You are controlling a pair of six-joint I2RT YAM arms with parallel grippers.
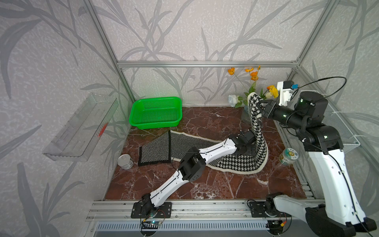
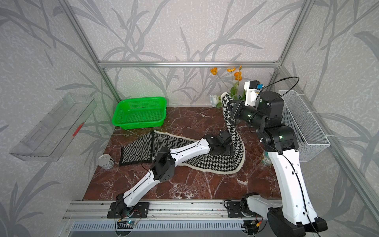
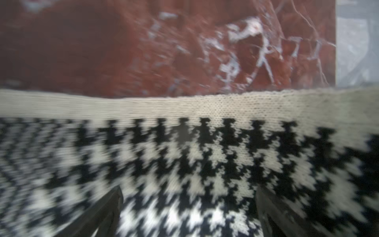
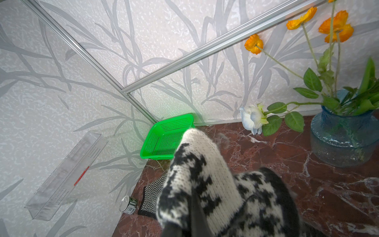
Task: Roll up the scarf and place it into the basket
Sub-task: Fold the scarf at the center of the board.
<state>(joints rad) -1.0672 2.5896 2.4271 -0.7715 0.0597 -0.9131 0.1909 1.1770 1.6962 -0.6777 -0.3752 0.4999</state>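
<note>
The black-and-white scarf (image 1: 231,163) lies across the marble table, herringbone face up at its left end and houndstooth on its right part. From there it rises in a curve to my right gripper (image 1: 261,109), which is shut on the scarf's end high at the back right. In the right wrist view the knit (image 4: 205,164) wraps over the closed jaws. My left gripper (image 1: 246,150) is open and points down onto the scarf (image 3: 205,164) at the foot of the raised part, with its fingers (image 3: 117,197) spread over the houndstooth. The green basket (image 1: 155,99) stands at the back left with nothing in it.
A tin can (image 1: 125,161) stands by the scarf's left end and another can (image 1: 288,157) by the right arm. A blue glass vase (image 4: 344,139) with flowers is at the back right. A clear tray (image 1: 80,127) hangs on the left wall and a white mesh basket (image 2: 303,125) on the right wall.
</note>
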